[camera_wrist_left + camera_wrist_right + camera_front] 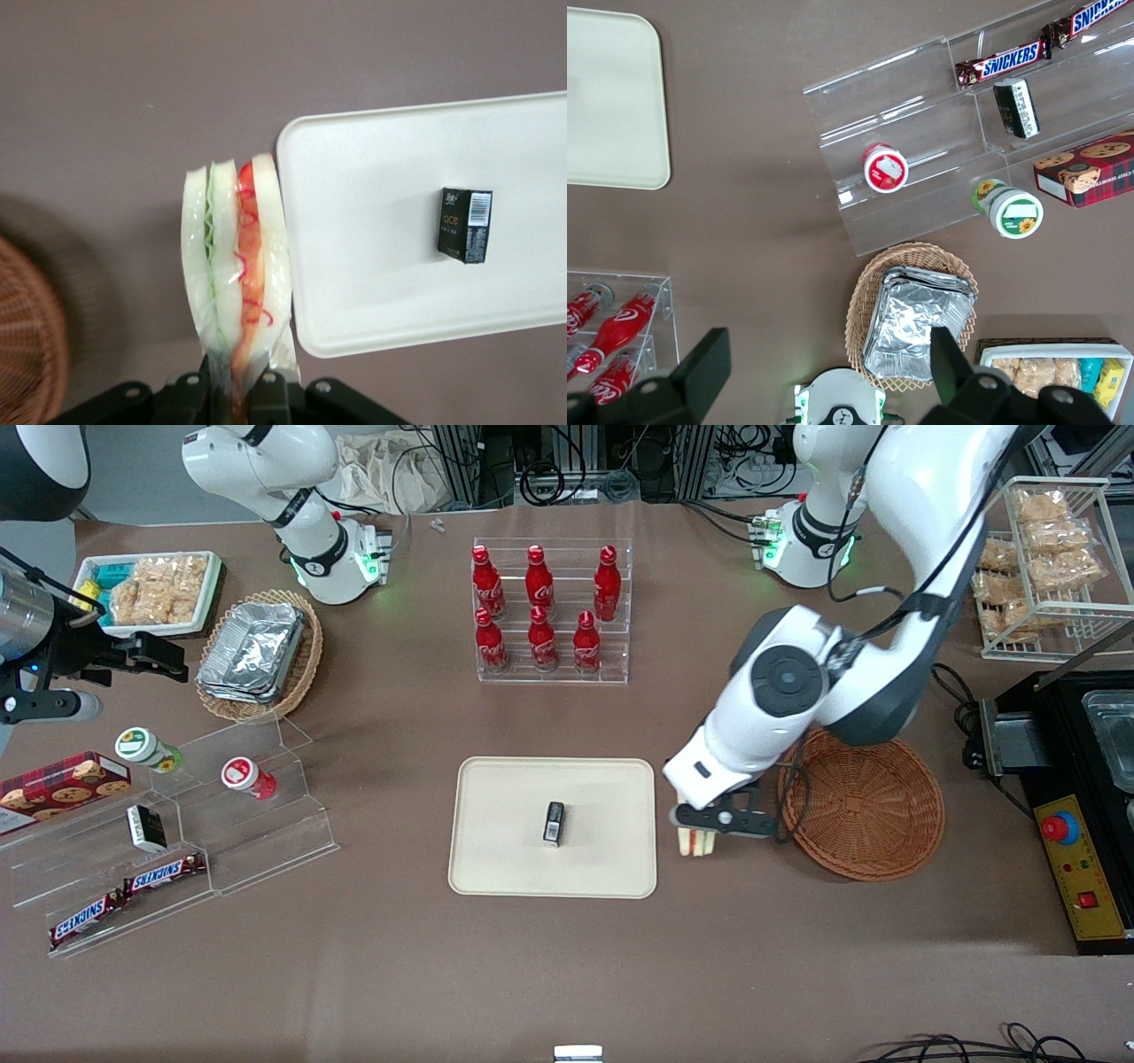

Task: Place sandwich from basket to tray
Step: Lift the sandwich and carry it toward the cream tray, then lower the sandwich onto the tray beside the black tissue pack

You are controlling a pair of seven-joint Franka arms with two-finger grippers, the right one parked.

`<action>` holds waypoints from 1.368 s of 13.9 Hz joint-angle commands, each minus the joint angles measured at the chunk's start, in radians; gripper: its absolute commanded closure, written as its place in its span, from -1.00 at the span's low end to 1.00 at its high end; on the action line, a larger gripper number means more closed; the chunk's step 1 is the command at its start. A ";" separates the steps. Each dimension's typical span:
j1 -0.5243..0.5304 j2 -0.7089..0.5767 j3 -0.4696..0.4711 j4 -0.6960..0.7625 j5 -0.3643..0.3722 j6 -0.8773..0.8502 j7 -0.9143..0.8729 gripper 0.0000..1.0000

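Pale white sandwich [235,266] shows green and orange-red layers in the black gripper [232,390]. Cream-beige tray [505,859]; reddish-brown woven basket [873,810]

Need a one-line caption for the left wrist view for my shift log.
Gripper shut on the sandwich, carried above the table between the basket and the tray, which holds a small black box.
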 commanded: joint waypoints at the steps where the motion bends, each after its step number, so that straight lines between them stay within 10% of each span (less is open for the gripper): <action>1: -0.062 0.123 0.005 0.090 0.086 0.040 -0.055 1.00; 13: -0.107 0.315 0.008 0.118 0.140 0.134 -0.062 0.91; 14: -0.107 0.315 0.008 0.118 0.137 0.134 -0.067 0.61; 16: -0.107 0.315 0.008 0.118 0.136 0.134 -0.116 -0.98; 19: -0.111 0.311 0.008 0.118 0.134 0.132 -0.168 -0.98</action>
